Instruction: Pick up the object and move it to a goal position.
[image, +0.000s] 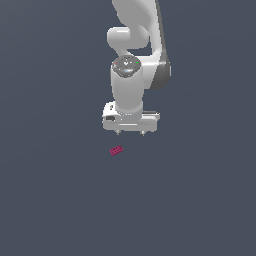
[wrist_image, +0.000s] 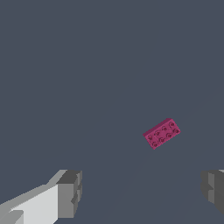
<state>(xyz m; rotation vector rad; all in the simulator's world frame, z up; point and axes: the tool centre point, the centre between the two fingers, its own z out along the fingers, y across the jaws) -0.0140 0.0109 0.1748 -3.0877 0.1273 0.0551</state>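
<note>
The object is a tiny magenta-pink studded brick (image: 116, 150) lying flat and skewed on the dark grey floor. In the wrist view the brick (wrist_image: 162, 133) lies apart from the fingers, beyond the gap between them. My white gripper (image: 130, 133) hangs above the floor, pointing down, a little to the exterior view's right of the brick and farther back. Its two short fingertips (image: 118, 133) stand wide apart, and nothing is between them. In the wrist view the gripper (wrist_image: 142, 194) shows two grey pads (wrist_image: 70, 192) far apart, so it is open and empty.
The plain dark grey floor (image: 60, 200) fills both views. The white arm (image: 135, 45) rises behind the gripper to the top of the exterior view. No other objects or goal marker show.
</note>
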